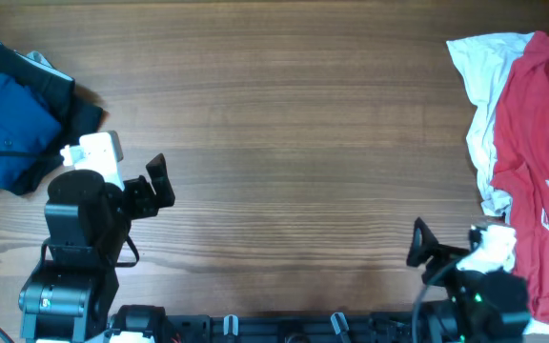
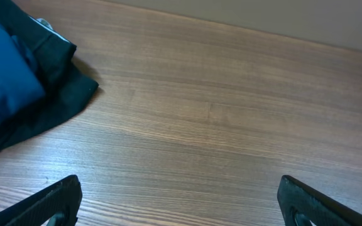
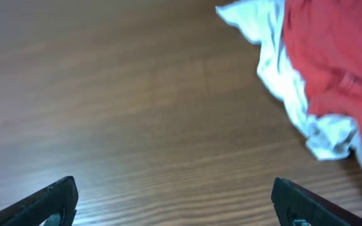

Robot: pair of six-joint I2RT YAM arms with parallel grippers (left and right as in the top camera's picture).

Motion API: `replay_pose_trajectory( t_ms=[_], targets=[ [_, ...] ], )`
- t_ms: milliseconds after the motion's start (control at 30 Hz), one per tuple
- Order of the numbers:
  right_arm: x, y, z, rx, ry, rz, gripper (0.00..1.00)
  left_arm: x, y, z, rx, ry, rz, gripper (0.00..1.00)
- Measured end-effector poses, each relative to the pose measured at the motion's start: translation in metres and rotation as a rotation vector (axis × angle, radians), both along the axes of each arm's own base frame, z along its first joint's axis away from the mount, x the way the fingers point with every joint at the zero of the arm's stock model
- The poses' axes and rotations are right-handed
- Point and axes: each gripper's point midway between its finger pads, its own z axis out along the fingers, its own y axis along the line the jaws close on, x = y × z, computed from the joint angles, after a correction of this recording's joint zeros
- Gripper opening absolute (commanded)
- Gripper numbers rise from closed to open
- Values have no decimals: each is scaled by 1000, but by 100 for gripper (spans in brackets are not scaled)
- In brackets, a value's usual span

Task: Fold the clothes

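Both pairs of jaws stand wide apart and empty: the left arm (image 1: 74,205) sits near a dark blue shirt (image 1: 3,129) bunched on black cloth (image 1: 82,116) at the tabletop's (image 1: 284,143) left edge — the right arm (image 1: 475,286) beside a rumpled red printed shirt (image 1: 541,181) lying over a white garment (image 1: 479,76). Limp, light cloth, likely to sag — best pinched at a hem or shoulder.

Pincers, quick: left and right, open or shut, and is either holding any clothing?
Left pincer: open, holding nothing.
Right pincer: open, holding nothing.
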Motion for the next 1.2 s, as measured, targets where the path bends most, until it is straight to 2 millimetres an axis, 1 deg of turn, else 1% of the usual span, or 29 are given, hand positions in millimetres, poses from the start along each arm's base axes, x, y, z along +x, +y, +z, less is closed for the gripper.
replay_pose_trajectory(
  t_ms=[100, 167, 200, 333, 400, 500, 533, 667, 767, 867, 967, 1133, 1200],
  targets=[
    [4, 0, -27, 8, 60, -8, 100, 0, 0, 0, 0, 0, 0, 100],
    [7, 1, -29, 34, 53, -21, 100, 0, 0, 0, 0, 0, 0, 100],
    [10, 1, -23, 41, 24, -23, 100, 0, 0, 0, 0, 0, 0, 100],
    [29, 2, 12, 41, -141, -18, 100, 0, 0, 0, 0, 0, 0, 100],
    [38, 3, 24, 18, -214, -5, 100, 0, 0, 0, 0, 0, 0, 100],
    [51, 5, 31, -48, -295, 31, 100, 0, 0, 0, 0, 0, 0, 100],
    [53, 7, 30, -67, -306, 47, 100, 0, 0, 0, 0, 0, 0, 100],
    [68, 16, 38, -186, -431, 134, 100, 0, 0, 0, 0, 0, 0, 100],
    [75, 18, 36, -251, -487, 157, 100, 0, 0, 0, 0, 0, 0, 100],
    [80, 16, 25, -285, -500, 159, 100, 0, 0, 0, 0, 0, 1, 100],
    [82, 15, 22, -300, -523, 157, 100, 0, 0, 0, 0, 0, 0, 100],
    [83, 15, 19, -314, -522, 163, 100, 0, 0, 0, 0, 0, 0, 100],
    [83, 15, 12, -312, -495, 167, 100, 0, 0, 0, 0, 0, 0, 100]
  ],
)
